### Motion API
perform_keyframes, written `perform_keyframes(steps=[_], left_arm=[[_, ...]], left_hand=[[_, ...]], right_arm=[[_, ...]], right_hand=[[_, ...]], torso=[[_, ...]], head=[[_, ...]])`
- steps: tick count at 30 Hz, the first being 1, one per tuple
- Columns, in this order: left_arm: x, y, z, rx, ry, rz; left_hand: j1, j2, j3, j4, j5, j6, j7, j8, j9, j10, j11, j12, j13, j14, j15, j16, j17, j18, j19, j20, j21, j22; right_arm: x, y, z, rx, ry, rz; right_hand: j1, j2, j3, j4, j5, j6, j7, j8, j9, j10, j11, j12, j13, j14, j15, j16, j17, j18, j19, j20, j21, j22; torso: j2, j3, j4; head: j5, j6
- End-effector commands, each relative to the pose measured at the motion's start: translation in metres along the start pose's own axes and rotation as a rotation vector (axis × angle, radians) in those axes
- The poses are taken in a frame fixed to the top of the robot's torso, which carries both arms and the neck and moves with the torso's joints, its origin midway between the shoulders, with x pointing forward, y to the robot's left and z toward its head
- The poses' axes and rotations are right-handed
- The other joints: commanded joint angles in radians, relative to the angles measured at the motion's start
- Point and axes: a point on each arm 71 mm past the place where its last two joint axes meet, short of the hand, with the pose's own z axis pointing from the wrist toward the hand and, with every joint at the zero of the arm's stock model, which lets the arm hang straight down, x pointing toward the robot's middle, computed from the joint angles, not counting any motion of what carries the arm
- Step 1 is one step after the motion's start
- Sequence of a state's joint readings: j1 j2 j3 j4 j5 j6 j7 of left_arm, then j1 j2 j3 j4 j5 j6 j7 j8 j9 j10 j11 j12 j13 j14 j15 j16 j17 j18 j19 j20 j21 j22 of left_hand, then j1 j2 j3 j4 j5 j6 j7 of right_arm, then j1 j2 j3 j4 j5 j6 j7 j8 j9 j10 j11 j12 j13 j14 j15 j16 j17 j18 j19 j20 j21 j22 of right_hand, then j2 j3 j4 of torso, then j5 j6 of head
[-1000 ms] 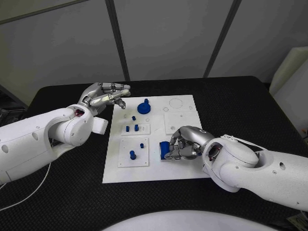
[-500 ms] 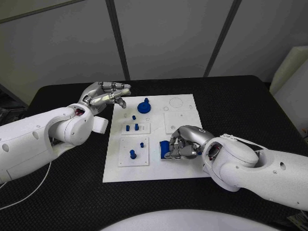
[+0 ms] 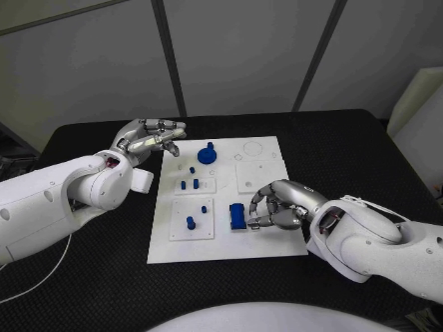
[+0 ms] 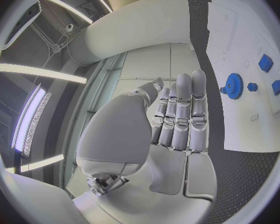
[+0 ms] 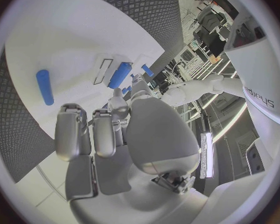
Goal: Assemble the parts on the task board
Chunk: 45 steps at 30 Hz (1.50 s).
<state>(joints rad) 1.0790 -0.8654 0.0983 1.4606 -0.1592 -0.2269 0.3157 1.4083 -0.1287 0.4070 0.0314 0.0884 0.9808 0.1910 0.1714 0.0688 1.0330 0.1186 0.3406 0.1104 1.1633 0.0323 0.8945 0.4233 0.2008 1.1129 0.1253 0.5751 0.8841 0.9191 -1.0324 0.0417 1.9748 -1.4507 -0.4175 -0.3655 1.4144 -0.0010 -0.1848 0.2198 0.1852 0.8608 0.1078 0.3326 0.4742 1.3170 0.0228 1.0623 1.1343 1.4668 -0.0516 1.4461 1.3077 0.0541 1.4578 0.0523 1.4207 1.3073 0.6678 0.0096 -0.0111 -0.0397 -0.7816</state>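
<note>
the task board lies flat at the middle of the black table. the right robot hand sits over the board's right half, fingers curled in, apparently holding nothing; a blue bar part lies just beside its fingertips. the left robot hand hovers off the board's far left corner, fingers curled, empty. a blue gear part stands nearby.

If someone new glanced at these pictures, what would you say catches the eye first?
Probably the white task board in the middle of the black table, dotted with small blue parts. The right hand sits over the board's near right part, its fingers beside a long blue block, whether touching it I cannot tell. The left hand hovers at the board's far left corner, holding nothing, near a blue gear.
</note>
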Motion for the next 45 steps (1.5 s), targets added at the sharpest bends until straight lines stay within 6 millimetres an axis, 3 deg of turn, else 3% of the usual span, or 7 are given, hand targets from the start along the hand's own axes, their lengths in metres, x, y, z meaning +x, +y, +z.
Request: perform_keyframes(steps=[1, 5, 8, 12, 26, 31, 45], left_arm=[[0.000, -0.001, 0.000, 0.003, 0.008, -0.004], [0.000, -0.001, 0.000, 0.003, 0.006, -0.003], [0.001, -0.001, 0.000, 0.004, 0.007, -0.004], [0.002, -0.001, 0.000, 0.005, 0.009, -0.004], [0.003, -0.001, 0.000, 0.006, 0.013, -0.006], [0.003, -0.001, 0.000, 0.005, 0.014, -0.007], [0.004, 0.000, 0.000, 0.004, 0.016, -0.008]], left_hand=[[0.001, 0.007, -0.005, 0.001, -0.002, -0.005, 0.002, 0.004, 0.000, -0.008, -0.001, 0.005, 0.002, -0.006, 0.002, 0.000, -0.001, -0.019, -0.005, 0.004, -0.004, -0.001], [0.001, 0.007, -0.005, 0.001, -0.002, -0.005, 0.002, 0.004, 0.000, -0.008, -0.001, 0.005, 0.002, -0.006, 0.002, 0.000, -0.001, -0.019, -0.005, 0.004, -0.004, -0.001], [0.001, 0.007, -0.005, 0.001, -0.002, -0.005, 0.002, 0.004, 0.000, -0.008, -0.001, 0.005, 0.002, -0.006, 0.002, 0.000, -0.001, -0.019, -0.005, 0.004, -0.004, -0.001], [0.001, 0.007, -0.005, 0.001, -0.002, -0.005, 0.002, 0.004, 0.000, -0.008, -0.001, 0.005, 0.002, -0.006, 0.002, 0.000, -0.001, -0.019, -0.005, 0.004, -0.004, -0.001], [0.001, 0.007, -0.005, 0.001, -0.002, -0.005, 0.002, 0.004, 0.000, -0.008, -0.001, 0.005, 0.002, -0.006, 0.002, 0.000, -0.001, -0.019, -0.005, 0.004, -0.004, -0.001], [0.001, 0.007, -0.005, 0.001, -0.002, -0.005, 0.002, 0.004, 0.000, -0.008, -0.001, 0.005, 0.002, -0.006, 0.002, 0.000, -0.001, -0.019, -0.005, 0.004, -0.004, -0.001], [0.001, 0.008, -0.005, 0.001, -0.002, -0.006, 0.002, 0.004, 0.000, -0.009, -0.001, 0.005, 0.002, -0.006, 0.002, 0.000, -0.001, -0.019, -0.005, 0.004, -0.004, -0.001]], right_arm=[[-0.009, -0.004, -0.009, -0.055, -0.036, 0.113], [-0.019, -0.029, -0.020, 0.022, -0.030, 0.072], [-0.024, -0.041, -0.024, 0.068, -0.031, 0.003], [-0.028, -0.053, -0.027, 0.101, -0.037, -0.087], [-0.029, -0.063, -0.027, 0.215, -0.048, -0.219], [-0.027, -0.064, -0.023, 0.240, -0.037, -0.240], [-0.017, -0.062, -0.007, 0.254, -0.003, -0.269]], right_hand=[[0.011, 0.018, 0.009, 0.001, 0.006, 0.015, 0.008, -0.040, -0.030, -0.002, 0.009, -0.010, -0.006, 0.059, 0.008, 0.001, 0.030, -0.003, 0.000, 0.010, -0.002, 0.041], [0.036, 0.044, 0.012, 0.004, 0.022, 0.076, 0.013, -0.115, -0.103, -0.006, 0.008, -0.033, -0.023, 0.060, 0.010, 0.002, 0.035, -0.002, 0.001, 0.013, -0.001, 0.043], [0.044, 0.055, 0.014, 0.006, 0.030, 0.112, 0.005, -0.130, -0.124, -0.003, 0.004, -0.035, -0.025, 0.060, 0.008, 0.002, 0.037, -0.003, 0.003, 0.012, 0.000, 0.047], [0.060, 0.060, 0.019, 0.008, 0.116, 0.163, -0.009, -0.139, -0.145, -0.002, -0.007, -0.043, -0.029, 0.060, -0.001, 0.002, 0.039, -0.003, 0.004, 0.005, 0.002, 0.049], [-0.024, 0.005, -0.047, 0.069, 0.133, 0.218, -0.019, -0.152, -0.156, 0.006, -0.014, -0.062, -0.040, 0.061, -0.008, 0.002, 0.045, -0.004, 0.005, -0.003, 0.001, 0.050], [-0.045, -0.004, -0.067, 0.070, 0.153, 0.215, -0.019, -0.156, -0.154, 0.006, -0.014, -0.065, -0.040, 0.062, -0.008, 0.002, 0.047, -0.004, 0.005, -0.003, 0.000, 0.049], [-0.063, -0.003, -0.078, 0.070, 0.153, 0.212, -0.019, -0.158, -0.152, 0.013, -0.013, -0.048, -0.024, 0.063, -0.007, 0.004, 0.051, -0.004, 0.006, -0.002, 0.002, 0.052]], torso=[[-0.001, -0.0007, -0.0009], [0.000, -0.0017, -0.0025], [-0.001, -0.0014, -0.0016], [0.000, 0.0000, -0.0016], [0.001, -0.0007, -0.0009], [0.001, -0.0005, 0.0026], [0.001, -0.0013, 0.0011]], head=[[-0.007, 0.003], [-0.017, 0.010], [-0.028, 0.011], [-0.034, 0.010], [-0.042, 0.009], [-0.044, 0.007], [-0.040, -0.001]])
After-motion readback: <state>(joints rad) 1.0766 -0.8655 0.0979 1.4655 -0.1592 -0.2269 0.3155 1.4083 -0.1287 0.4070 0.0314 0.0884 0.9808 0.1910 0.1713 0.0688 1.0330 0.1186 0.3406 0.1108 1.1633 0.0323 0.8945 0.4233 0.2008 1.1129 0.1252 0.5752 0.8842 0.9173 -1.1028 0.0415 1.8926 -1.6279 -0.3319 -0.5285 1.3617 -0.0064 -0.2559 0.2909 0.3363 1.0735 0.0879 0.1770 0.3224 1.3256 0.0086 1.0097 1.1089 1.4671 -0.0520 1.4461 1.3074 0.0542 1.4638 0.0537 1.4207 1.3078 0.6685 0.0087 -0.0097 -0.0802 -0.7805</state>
